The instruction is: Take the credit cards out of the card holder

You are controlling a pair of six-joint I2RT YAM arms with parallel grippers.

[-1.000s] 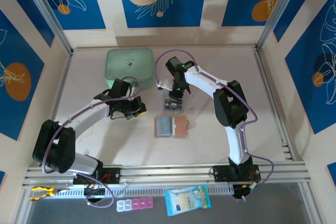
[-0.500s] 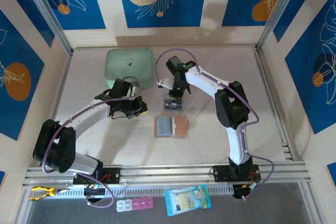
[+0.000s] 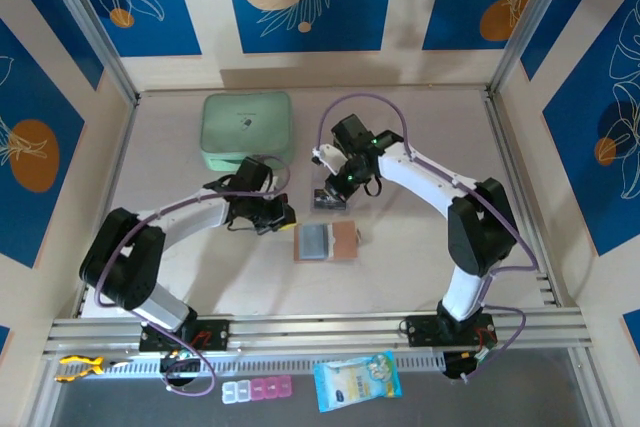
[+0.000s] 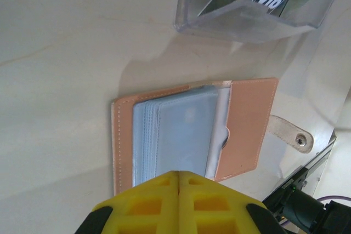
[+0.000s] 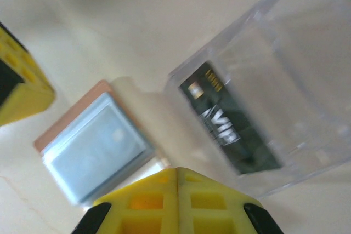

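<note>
Jaws pressed together and holding nothing, the left gripper (image 4: 179,175) hangs over the near edge of the card holder (image 4: 244,124), and the right gripper (image 5: 176,171) hangs over the clear plastic box (image 5: 290,75). The salmon-pink holder lies open on the table (image 3: 420,277), pale sleeves (image 4: 175,135) up, snap tab (image 4: 288,133) out. A dark credit card (image 5: 230,127) marked VIP lies inside the box just beyond it. The mint-green case (image 3: 246,130) sits well apart.

The card holder (image 4: 249,119) is salmon-pink, grey-blue inside; the credit card (image 5: 230,127) dark with light lettering.

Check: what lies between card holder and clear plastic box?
Bare table between the card holder and clear plastic box, per the left wrist view.
</note>
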